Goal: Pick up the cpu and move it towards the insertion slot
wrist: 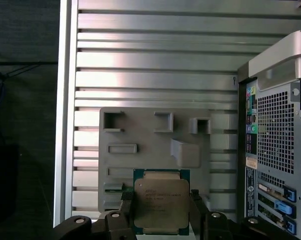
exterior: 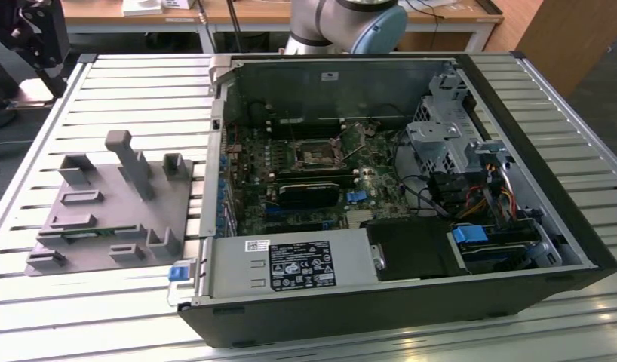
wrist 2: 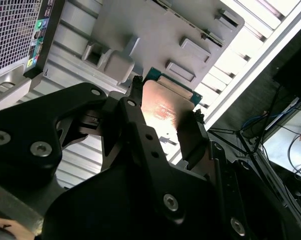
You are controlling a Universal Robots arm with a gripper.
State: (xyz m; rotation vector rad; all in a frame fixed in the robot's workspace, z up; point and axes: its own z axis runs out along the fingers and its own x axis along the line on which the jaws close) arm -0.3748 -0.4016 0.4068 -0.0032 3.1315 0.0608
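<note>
1. Your black two-fingered gripper (wrist 2: 166, 102) is clamped on the cpu (wrist: 160, 202), a small flat square chip with a pale silver metal top. In both wrist views one black finger (wrist: 126, 204) presses against each of two opposite edges.
2. A thin green board rim frames the silver top, and the top faces the first wrist camera squarely.
3. In the first wrist view the chip is seen in front of a grey plastic block with rectangular recesses (wrist: 155, 145). The block rests on the slatted aluminium table (wrist: 155, 60). You cannot tell from the wrist views how high above the block the chip is.
4. In the exterior view, that block lies just beside the open black computer case (exterior: 550, 249), on the exterior view's left of it.
5. The insertion slot (exterior: 317, 156) is a square dark socket ringed by a thin silver metal frame. It sits on the green motherboard (exterior: 253, 219) inside the case, toward the far wall.
6. A long black rectangular card (exterior: 308, 194) lies just on the near side of the slot.
7. The case's perforated back panel (wrist: 280, 150) stands beside the block in the first wrist view. That places your chip outside the case, on the block's side and well apart from the slot.
8. The arm's grey-and-blue joint (exterior: 349, 23) rises at the far edge of the table, behind the case.
</note>
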